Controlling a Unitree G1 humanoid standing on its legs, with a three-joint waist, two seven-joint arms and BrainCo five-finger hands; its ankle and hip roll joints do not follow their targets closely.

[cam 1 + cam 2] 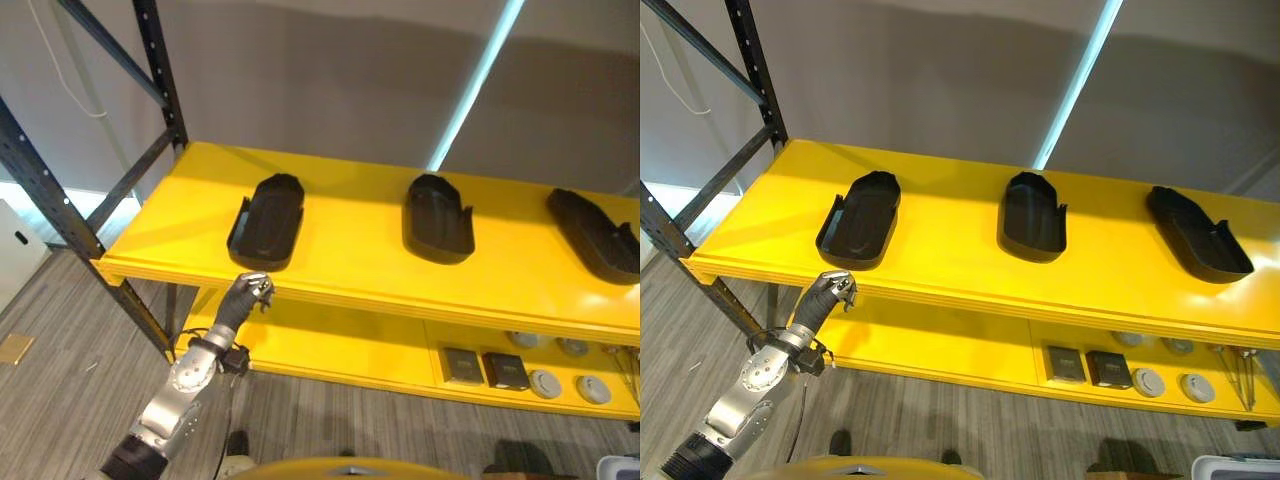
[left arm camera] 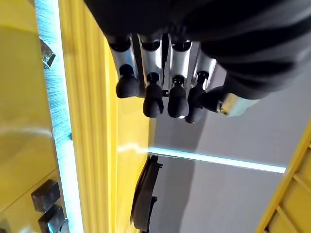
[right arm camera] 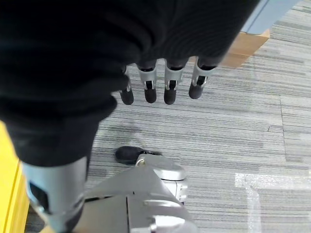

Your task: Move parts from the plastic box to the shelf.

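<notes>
Curling loosely inward, the dark-tipped fingers [image 2: 153,99] of the left hand [image 1: 247,293] hold nothing; the hand is raised just in front of the front lip of the yellow shelf [image 1: 360,262], close to it, though contact cannot be confirmed. In the left wrist view the fingertips hang bunched together beside the shelf's ribbed front edge, with the thumb tucked near them.

Just beyond that hand, the nearest black plastic part [image 1: 266,221] lies flat on the top board, its near end close to the front edge. A second black part [image 1: 437,218] sits well apart toward the middle of the board, and a third black part [image 1: 594,235] lies near the right end. Broad bare yellow surface lies between the parts and behind them up to the grey wall.

The black steel upright [image 1: 52,196] and its diagonal braces frame the shelf's left end. On the lower board [image 1: 330,350], small dark boxes [image 1: 483,368] and round pale discs [image 1: 568,386] are grouped to the right.

The right hand [image 3: 163,85] hangs over the grey striped floor [image 3: 233,126], fingers spread open and empty.
</notes>
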